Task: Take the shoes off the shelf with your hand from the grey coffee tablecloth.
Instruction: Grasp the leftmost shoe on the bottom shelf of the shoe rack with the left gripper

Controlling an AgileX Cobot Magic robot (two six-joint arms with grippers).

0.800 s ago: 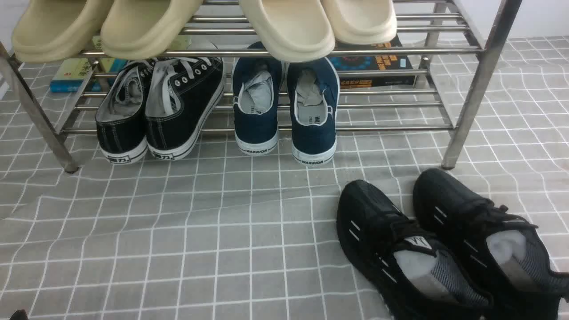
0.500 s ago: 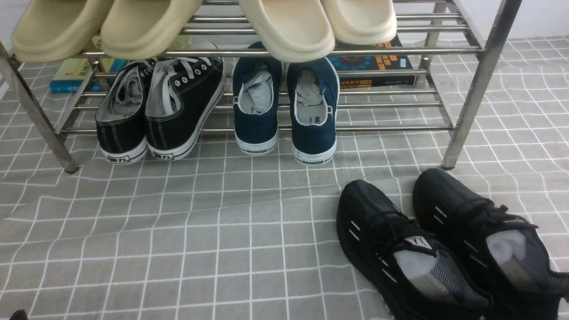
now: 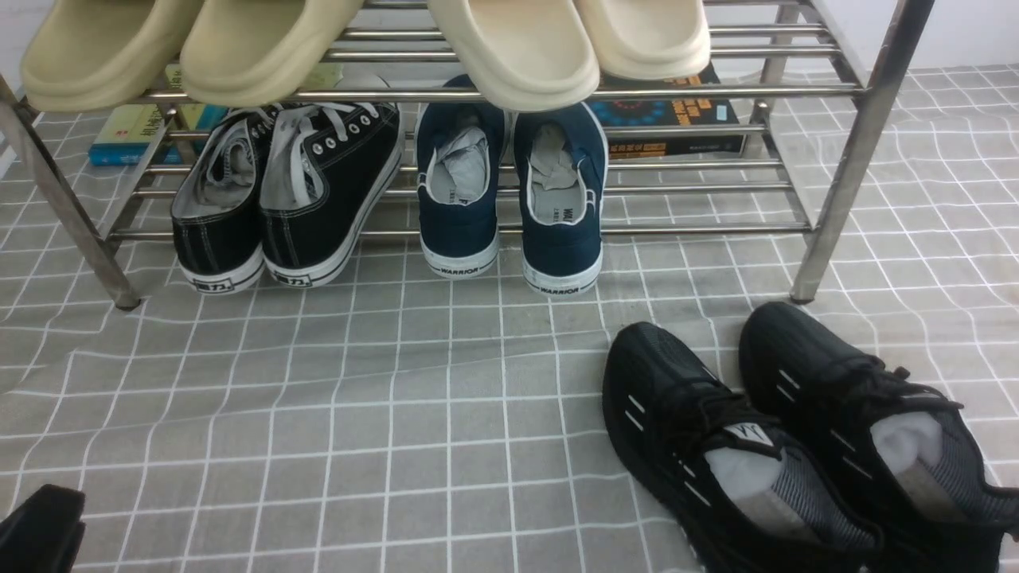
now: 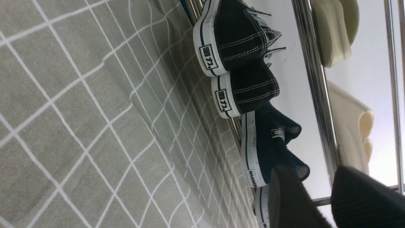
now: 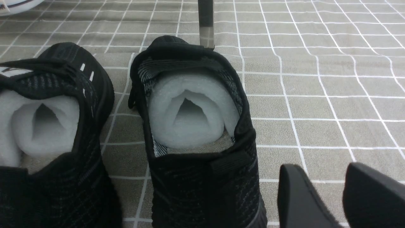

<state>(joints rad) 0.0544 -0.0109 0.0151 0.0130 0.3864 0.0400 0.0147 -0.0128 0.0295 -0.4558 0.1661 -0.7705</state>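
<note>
Jaws on the left gripper (image 4: 313,177) stand apart, gripping nothing; those on the right gripper (image 5: 318,172) are likewise parted and empty (grey cloth shows through the gap). A pair of black canvas sneakers (image 3: 286,199) with white laces sits at the left end of the lower tier of the steel shelf (image 3: 844,175), heels toward the camera, just beside a navy slip-on pair (image 3: 509,199). Above them, beige slippers (image 3: 358,40) rest on the upper tier. Two black knit running shoes (image 3: 796,446) lie on the grey checked tablecloth (image 3: 358,414) near the right gripper. At the near left corner, the left gripper is well apart from the sneakers.
</note>
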